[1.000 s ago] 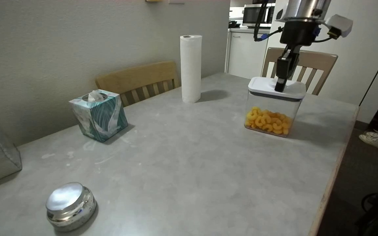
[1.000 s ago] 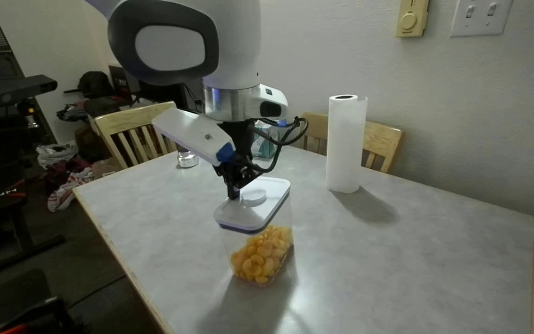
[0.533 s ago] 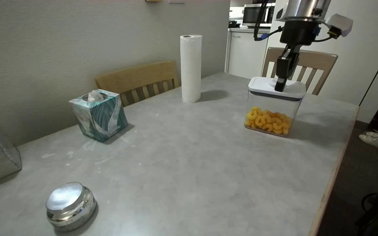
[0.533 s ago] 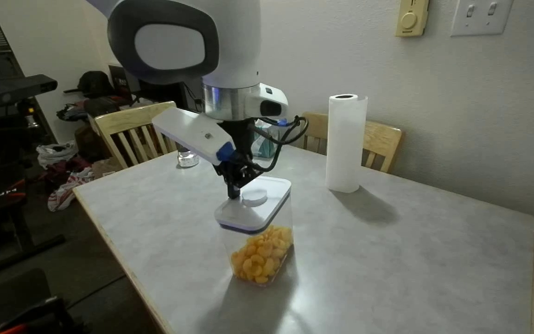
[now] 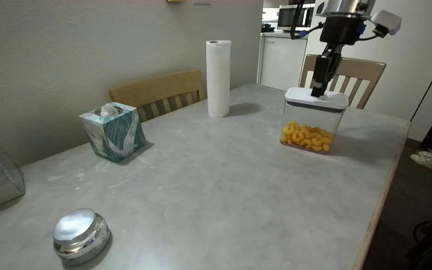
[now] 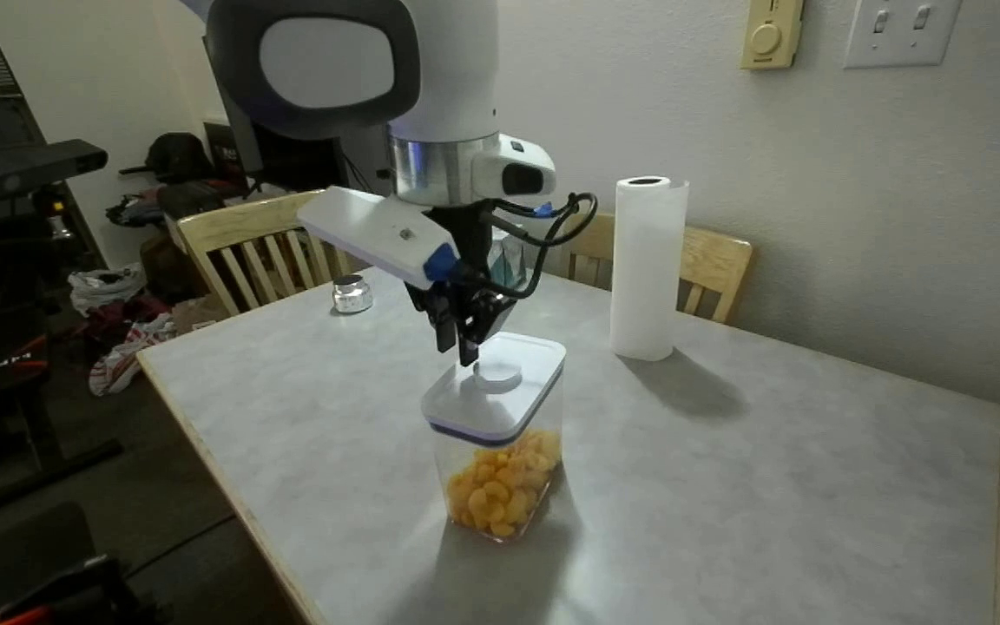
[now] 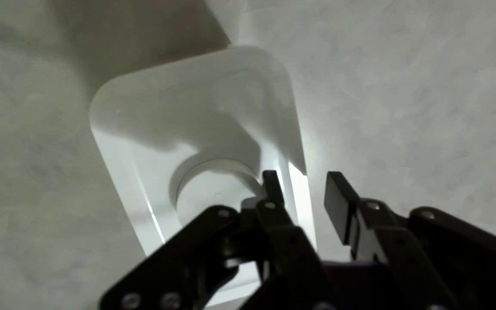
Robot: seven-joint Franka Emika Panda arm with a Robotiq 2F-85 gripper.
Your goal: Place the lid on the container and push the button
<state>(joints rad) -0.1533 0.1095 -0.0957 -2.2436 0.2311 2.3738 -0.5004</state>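
"So, is the lid [image 6: 487, 408] where it belongs?"

"Yes. It lies level across the top of the container [image 5: 308, 114], with the orange-yellow snack pieces [image 5: 306, 138] beneath. I'd count the placing half as done."

"And the button [image 6: 498, 371]?"

"Standing proud in the middle of the lid, a raised white disc in an exterior view. So the push looks to be what's left, though height alone doesn't make me certain."

"What about the claw [image 7: 302, 183]?"

"Jaws apart, nothing between them. From the wrist view, one tip shows at the button's edge and the other off to the side; whether the nearer one touches, I can't tell."

"Is it lined up for a push, then?"

"Not squarely, I'd judge. It probably wants to come over the disc's centre and press straight down."

"Anything else about?"

"The paper towel roll [image 5: 218, 79] stands on the bench [image 5: 216, 180] apart from the container, and the teal tissue box [image 5: 115, 133] farther off."
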